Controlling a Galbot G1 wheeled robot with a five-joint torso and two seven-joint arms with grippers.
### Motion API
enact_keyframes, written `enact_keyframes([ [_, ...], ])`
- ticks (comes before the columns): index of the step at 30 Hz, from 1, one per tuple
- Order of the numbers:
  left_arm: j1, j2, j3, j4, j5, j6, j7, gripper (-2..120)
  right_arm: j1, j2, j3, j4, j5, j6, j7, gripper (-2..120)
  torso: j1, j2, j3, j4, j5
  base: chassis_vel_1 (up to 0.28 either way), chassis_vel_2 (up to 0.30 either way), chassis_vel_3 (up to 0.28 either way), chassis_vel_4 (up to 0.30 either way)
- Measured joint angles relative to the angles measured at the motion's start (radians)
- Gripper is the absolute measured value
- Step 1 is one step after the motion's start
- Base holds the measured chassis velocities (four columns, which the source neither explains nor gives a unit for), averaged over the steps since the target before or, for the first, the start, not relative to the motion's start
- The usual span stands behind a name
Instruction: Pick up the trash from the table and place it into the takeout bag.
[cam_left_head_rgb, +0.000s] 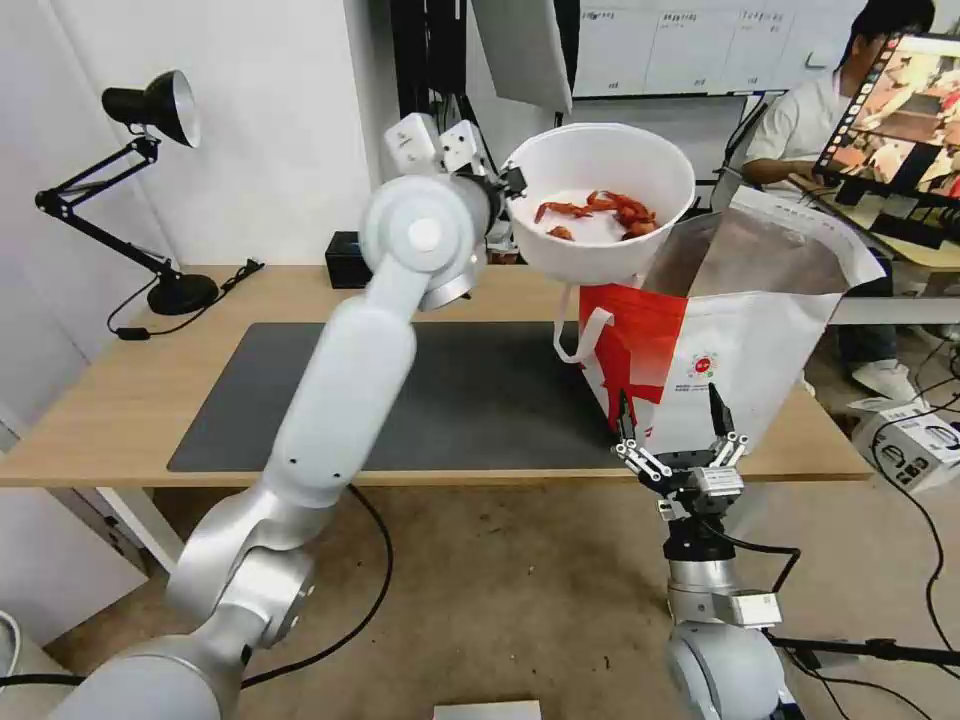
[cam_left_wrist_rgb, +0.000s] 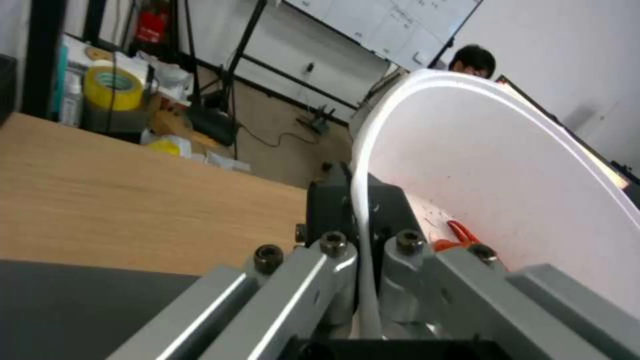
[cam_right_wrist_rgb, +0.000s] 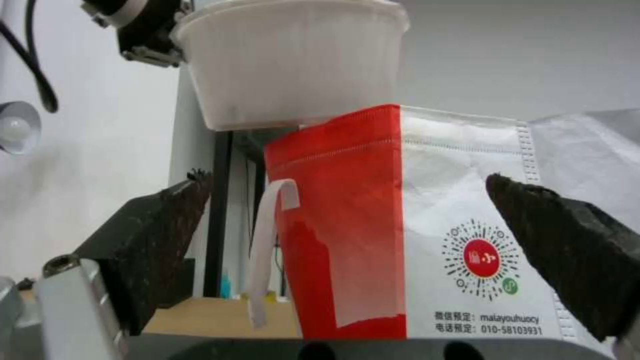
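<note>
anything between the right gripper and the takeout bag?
No. In the right wrist view, the open right gripper faces the white-and-red foil-lined takeout bag with bare air between.

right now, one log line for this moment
left gripper: holds white bowl above takeout bag | right gripper: open, near bag front
</note>
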Motion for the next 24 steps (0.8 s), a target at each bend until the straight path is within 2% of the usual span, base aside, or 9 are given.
enact_keyframes([
  [8, -0.042, -0.061, 0.048, 0.066, 0.038, -0.017, 0.007, 0, -0.001, 0.0, 0.007, 0.005, 0.003, 0.002, 0.0, 100, 0.0, 0.0, 0.0, -0.0002, 0.0001, 0.0, 0.0, 0.0, 0.0],
  [15, -0.059, -0.064, 0.093, 0.105, 0.053, -0.033, 0.019, 0, -0.005, 0.002, 0.012, 0.005, 0.006, 0.007, 0.0, 100, 0.0, 0.0, 0.0, 0.0001, -0.0002, 0.0, 0.0, 0.0, 0.0],
  [19, -0.082, -0.062, 0.137, 0.154, 0.069, -0.069, 0.038, 0, -0.002, 0.014, 0.004, 0.0, 0.006, 0.01, 0.0, 100, 0.0, 0.0, 0.0, 0.0, -0.0001, 0.0, 0.0, 0.0, 0.0],
  [24, -0.09, -0.062, 0.163, 0.18, 0.083, -0.095, 0.061, 0, 0.003, 0.019, -0.002, -0.001, 0.006, 0.01, -0.001, 100, 0.0, 0.0, 0.0, 0.0, -0.0001, 0.0, 0.0, 0.0, 0.0],
])
